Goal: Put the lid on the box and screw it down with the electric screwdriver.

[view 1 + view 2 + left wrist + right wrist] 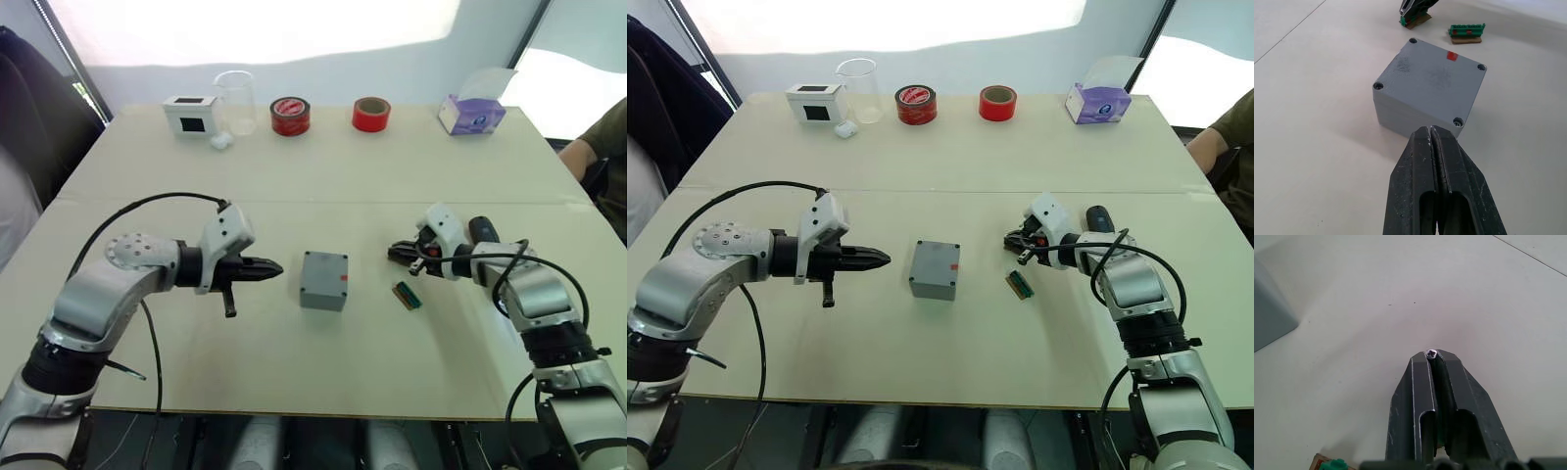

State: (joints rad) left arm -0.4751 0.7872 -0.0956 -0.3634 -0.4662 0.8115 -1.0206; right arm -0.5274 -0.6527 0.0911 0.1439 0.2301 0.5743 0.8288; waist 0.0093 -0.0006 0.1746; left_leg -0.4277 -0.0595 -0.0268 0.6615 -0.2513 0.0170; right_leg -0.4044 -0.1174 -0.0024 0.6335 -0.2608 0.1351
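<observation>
1. Head views: we see the box (324,280) near the middle of the table (323,176), lid (1431,78) already seated on it, a red mark midway along the edge toward the right arm.
2. The left gripper (274,268) hovers just beside the box on the robot's left, pointing at it, fingers pressed together, nothing between them. A gap separates tip and box.
3. The right gripper (394,254) sits to the box's right, well apart from it, pointing toward it, jaws closed.
4. A small green connector block (408,295) lies on the table between box and right arm, just below the right gripper.
5. Along the far edge: a white box (190,115) with a black window, a clear beaker (236,102), two red tape rolls (290,116), (371,114), a purple tissue box (471,114). A person's arm (600,147) shows at the right edge.
6. Left wrist view: closed black fingers (1422,166) aim at the box's near corner. We note four corner holes in the lid; whether screws sit in them we cannot tell. Beyond lie the green block and the right gripper's tip, with something green at it.
7. Right wrist view: the fingers (1420,382) pinch a small screw (1430,353) at their very tip, cross head facing out. A grey box corner shows at one edge.
</observation>
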